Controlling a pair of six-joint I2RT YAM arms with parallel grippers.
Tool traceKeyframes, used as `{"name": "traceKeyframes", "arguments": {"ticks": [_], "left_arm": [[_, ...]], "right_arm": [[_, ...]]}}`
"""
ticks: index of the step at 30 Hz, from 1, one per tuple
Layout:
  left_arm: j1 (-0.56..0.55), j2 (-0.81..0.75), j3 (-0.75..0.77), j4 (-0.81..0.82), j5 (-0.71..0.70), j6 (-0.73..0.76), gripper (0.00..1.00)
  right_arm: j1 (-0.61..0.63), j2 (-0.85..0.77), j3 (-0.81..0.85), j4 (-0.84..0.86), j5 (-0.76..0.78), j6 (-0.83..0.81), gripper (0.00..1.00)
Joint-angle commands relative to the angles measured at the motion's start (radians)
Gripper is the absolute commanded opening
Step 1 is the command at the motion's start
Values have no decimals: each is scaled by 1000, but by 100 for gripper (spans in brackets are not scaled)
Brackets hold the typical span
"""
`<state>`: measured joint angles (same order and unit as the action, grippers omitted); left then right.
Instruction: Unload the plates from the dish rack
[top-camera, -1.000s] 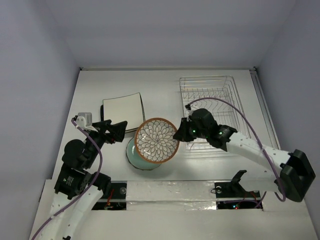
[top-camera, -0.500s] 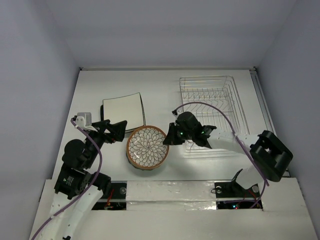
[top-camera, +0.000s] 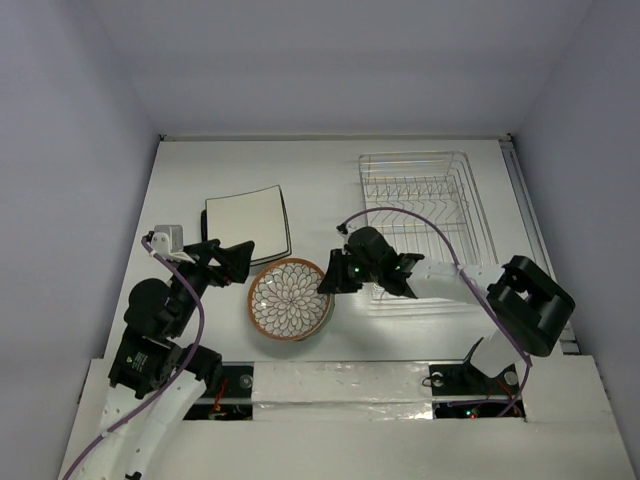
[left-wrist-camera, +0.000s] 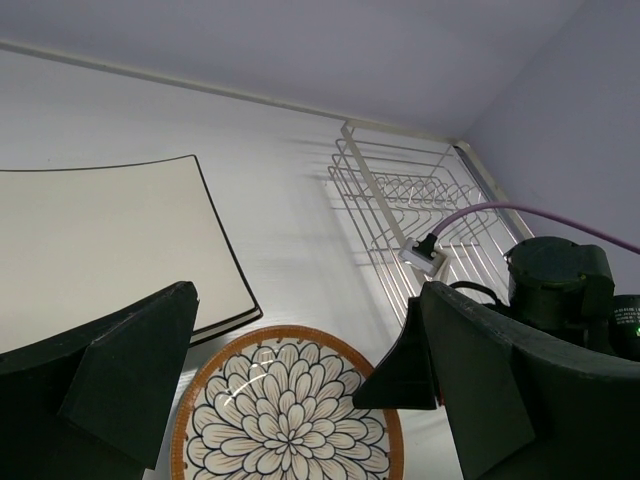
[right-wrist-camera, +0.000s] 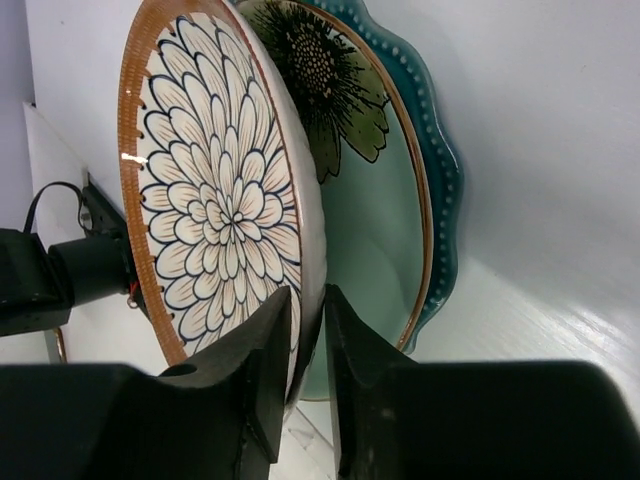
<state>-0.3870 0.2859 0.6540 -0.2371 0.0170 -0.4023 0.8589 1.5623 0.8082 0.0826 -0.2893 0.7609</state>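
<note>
The round brown-rimmed petal-patterned plate (top-camera: 288, 298) lies low over the teal scalloped plate (right-wrist-camera: 415, 190), still slightly tilted in the right wrist view. My right gripper (top-camera: 330, 283) is shut on the petal plate's right rim (right-wrist-camera: 308, 300); the plate face (right-wrist-camera: 210, 190) fills that view's left. My left gripper (top-camera: 226, 262) is open and empty, just left of the petal plate (left-wrist-camera: 290, 410). Square cream-white plates with dark rims (top-camera: 247, 222) are stacked behind it. The silver wire dish rack (top-camera: 425, 195) stands at the back right, and its frame and tines show.
The right arm's purple cable (top-camera: 440, 225) arcs over the rack's front part. The square plate stack (left-wrist-camera: 100, 240) and the rack (left-wrist-camera: 400, 200) show in the left wrist view. The taped table front edge (top-camera: 340, 380) runs along the near side.
My right gripper has carried the petal plate left and down, from tilted above the teal plate to lying low over it and covering it. The left arm has not moved.
</note>
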Motion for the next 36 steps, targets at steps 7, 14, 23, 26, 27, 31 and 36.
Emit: {"name": "traceKeyframes", "arguments": {"ticks": [7, 14, 23, 26, 27, 31, 36], "left_arm": [[-7, 6, 19, 30, 1, 3, 93], [-7, -2, 21, 30, 0, 3, 94], [-7, -25, 32, 41, 8, 11, 98], [-7, -11, 48, 32, 8, 10, 99], [-7, -8, 53, 32, 8, 8, 99], [-7, 1, 111, 35, 15, 11, 99], [-7, 29, 193, 45, 12, 16, 99]], "right_arm": [[14, -64, 40, -6, 73, -29, 56], [32, -139, 95, -178, 202, -80, 84], [66, -454, 181, -316, 453, -136, 87], [66, -627, 189, -308, 534, -162, 68], [66, -675, 189, -310, 586, -172, 52], [66, -902, 192, -343, 734, -209, 0], [66, -1174, 111, -336, 898, -229, 0]]}}
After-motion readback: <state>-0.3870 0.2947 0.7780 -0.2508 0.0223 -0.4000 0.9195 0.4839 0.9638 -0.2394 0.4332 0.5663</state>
